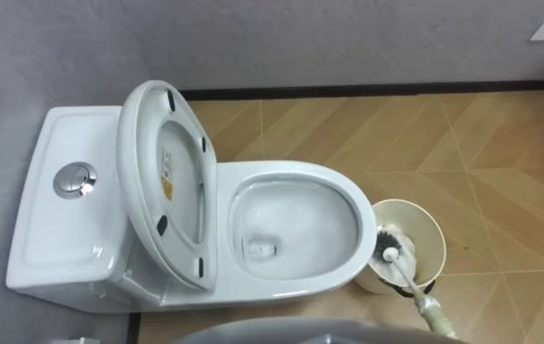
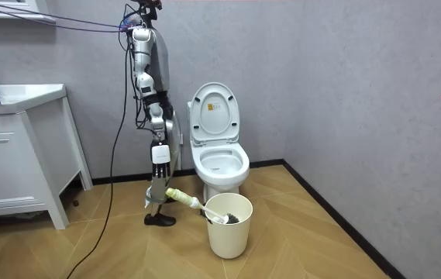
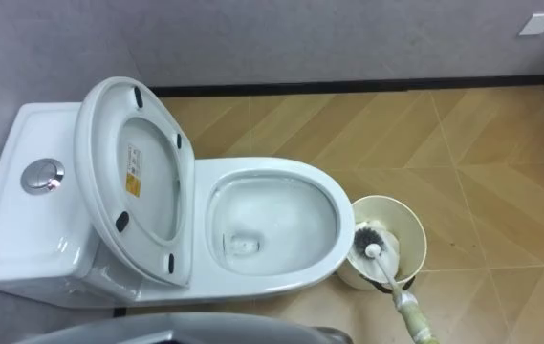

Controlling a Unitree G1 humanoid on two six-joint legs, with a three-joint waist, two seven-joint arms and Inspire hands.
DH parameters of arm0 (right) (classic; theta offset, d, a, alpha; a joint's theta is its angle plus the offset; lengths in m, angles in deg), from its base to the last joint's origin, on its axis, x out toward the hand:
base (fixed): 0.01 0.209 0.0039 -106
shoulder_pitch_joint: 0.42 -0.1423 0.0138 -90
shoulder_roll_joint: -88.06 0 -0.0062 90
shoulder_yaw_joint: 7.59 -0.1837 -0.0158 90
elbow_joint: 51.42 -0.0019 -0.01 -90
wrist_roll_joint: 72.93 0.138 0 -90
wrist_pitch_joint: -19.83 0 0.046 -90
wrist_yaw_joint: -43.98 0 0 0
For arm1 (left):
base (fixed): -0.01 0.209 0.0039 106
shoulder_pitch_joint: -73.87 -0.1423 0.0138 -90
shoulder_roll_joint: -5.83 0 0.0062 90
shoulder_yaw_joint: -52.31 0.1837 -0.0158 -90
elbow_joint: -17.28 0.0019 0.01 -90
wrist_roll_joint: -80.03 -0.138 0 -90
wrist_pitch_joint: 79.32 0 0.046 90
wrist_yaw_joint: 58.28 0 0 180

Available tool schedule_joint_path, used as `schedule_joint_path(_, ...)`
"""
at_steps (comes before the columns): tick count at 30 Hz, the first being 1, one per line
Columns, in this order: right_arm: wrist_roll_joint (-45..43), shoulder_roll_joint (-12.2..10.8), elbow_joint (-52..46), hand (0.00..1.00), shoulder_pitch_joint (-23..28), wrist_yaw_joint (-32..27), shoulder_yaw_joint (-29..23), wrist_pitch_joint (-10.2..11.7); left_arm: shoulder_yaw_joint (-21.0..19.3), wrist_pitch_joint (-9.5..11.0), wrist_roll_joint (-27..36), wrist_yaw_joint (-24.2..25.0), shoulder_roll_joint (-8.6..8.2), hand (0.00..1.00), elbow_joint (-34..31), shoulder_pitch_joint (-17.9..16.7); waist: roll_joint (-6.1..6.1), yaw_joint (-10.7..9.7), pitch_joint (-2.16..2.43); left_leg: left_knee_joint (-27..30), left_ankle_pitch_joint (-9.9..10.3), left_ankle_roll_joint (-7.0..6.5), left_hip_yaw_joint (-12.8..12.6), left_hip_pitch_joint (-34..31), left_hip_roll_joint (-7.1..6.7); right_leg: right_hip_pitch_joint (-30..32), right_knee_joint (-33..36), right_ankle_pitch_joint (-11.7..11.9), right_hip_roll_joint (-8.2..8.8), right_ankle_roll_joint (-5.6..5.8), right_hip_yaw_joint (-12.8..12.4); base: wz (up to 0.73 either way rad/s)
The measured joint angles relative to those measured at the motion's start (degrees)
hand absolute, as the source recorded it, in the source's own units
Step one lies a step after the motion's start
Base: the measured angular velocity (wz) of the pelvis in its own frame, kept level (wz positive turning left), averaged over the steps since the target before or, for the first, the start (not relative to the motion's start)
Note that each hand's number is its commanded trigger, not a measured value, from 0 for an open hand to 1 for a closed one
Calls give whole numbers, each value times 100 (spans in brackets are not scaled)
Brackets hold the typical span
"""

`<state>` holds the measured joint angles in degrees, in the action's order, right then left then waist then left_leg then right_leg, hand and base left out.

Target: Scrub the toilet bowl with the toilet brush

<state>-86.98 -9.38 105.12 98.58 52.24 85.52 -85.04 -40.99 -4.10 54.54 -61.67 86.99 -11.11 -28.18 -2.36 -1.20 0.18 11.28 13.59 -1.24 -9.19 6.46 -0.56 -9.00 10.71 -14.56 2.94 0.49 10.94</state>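
The white toilet stands before me with its seat and lid raised against the tank. Its bowl holds a little water. Right of the bowl a cream bucket stands on the floor. The toilet brush has its dark bristle head resting inside the bucket, and its pale handle runs out toward the lower right. In the room view my right hand hangs low beside my body, shut on the end of the brush, which slants down into the bucket.
I stand on the wooden floor at the toilet's side, on the room view's left, with the grey wall on my left. A white cabinet with a counter stands behind me. The tank top carries a round flush button.
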Motion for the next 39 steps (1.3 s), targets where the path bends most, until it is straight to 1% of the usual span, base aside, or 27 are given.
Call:
schedule_joint_path(10,6,0,0,0,-4,-9,0,3,1,4,13,-1,0,0,3,7,4,0,-3,0,0,0,1,-3,18,3,-12,0,-4,0,-2,0)
schedule_joint_path(13,104,-1,28,0,2,-100,-50,0,1,-20,8,-2,-1,0,22,1,8,-1,-4,6,0,0,5,1,20,-3,-4,0,-3,0,-16,0)
schedule_joint_path(17,888,-3,117,0,92,-452,-93,-14,-6,-24,9,-7,-1,0,3,-67,4,-16,-5,12,0,0,45,7,-8,-40,-16,0,4,0,23,4)
schedule_joint_path(18,1169,-7,175,0,140,-543,-225,-16,-44,-24,4,-10,-6,0,-10,-66,3,-14,-6,13,0,0,53,10,-9,-48,-17,0,5,0,28,6)
schedule_joint_path(19,1308,-7,204,0,161,-592,-252,-16,-81,-24,0,-10,-10,0,-27,-72,4,-13,-6,12,0,0,54,9,-9,-48,-19,-1,5,1,25,0)
schedule_joint_path(21,1793,-30,246,0,269,-785,-496,-13,-250,-25,-6,-37,-19,0,-41,-116,4,-23,-7,7,0,0,51,12,-3,-41,-20,-4,-1,1,4,0)
schedule_joint_path(22,1948,-35,256,0,300,-852,-565,-11,-254,-24,-1,-64,-19,0,-41,-128,6,-39,-8,7,0,0,52,13,-2,-43,-20,-4,0,1,4,0)
schedule_joint_path(24,2615,-52,254,0,402,-1132,-777,2,-266,-20,9,-155,-20,0,-44,-142,10,-72,-10,8,0,0,50,17,22,-40,-19,-4,1,1,0,0)
schedule_joint_path(27,3204,-84,246,0,446,-1394,-1083,36,-312,14,8,-266,-24,0,-87,-204,8,-118,-11,0,0,0,19,24,23,-43,-17,-4,-6,1,-24,-5)
schedule_joint_path(29,3722,-85,211,0,402,-1603,-1437,133,-539,73,9,-289,-41,0,-235,-316,1,-178,-13,0,0,0,-12,26,11,-44,-10,-4,-13,1,-70,-7)
schedule_joint_path(30,3923,-85,145,0,391,-1722,-1567,176,-640,137,9,-360,-40,0,-263,-320,-7,-184,-18,3,0,0,-11,24,3,-41,-11,-4,-15,1,-73,-3)
schedule_joint_path(31,3991,-82,74,0,395,-1783,-1601,179,-662,159,8,-391,-39,0,-270,-321,-8,-186,-18,5,0,0,-10,23,3,-37,-10,-4,-15,1,-73,0)
schedule_joint_path(33,4063,-80,-151,0,384,-1972,-1701,275,-690,235,1,-460,-18,0,-275,-334,-15,-182,-21,3,1,-1,-11,20,4,-28,-28,-4,-13,1,-74,0)
schedule_joint_path(36,4062,-61,-730,0,309,-2294,-1929,429,-877,332,3,-503,2,0,-275,-364,-22,-180,-25,6,0,-2,-8,13,-3,-12,-25,-4,-12,1,-76,0)
schedule_joint_path(37,4051,-52,-909,0,241,-2432,-2065,556,-919,393,8,-517,20,0,-283,-387,-24,-192,-24,12,-1,-2,-5,17,-5,-9,-29,-3,-10,2,-65,3)
schedule_joint_path(38,4032,-10,-1083,0,173,-2562,-2081,670,-978,448,7,-526,26,0,-346,-437,-31,-192,-27,13,-1,-2,0,13,-6,-8,-33,-2,-9,2,-53,4)
schedule_joint_path(39,4026,10,-1155,0,138,-2616,-2081,732,-1006,482,6,-534,27,0,-382,-460,-34,-192,-27,14,-1,-2,3,10,-6,-9,-38,-2,-9,2,-43,4)
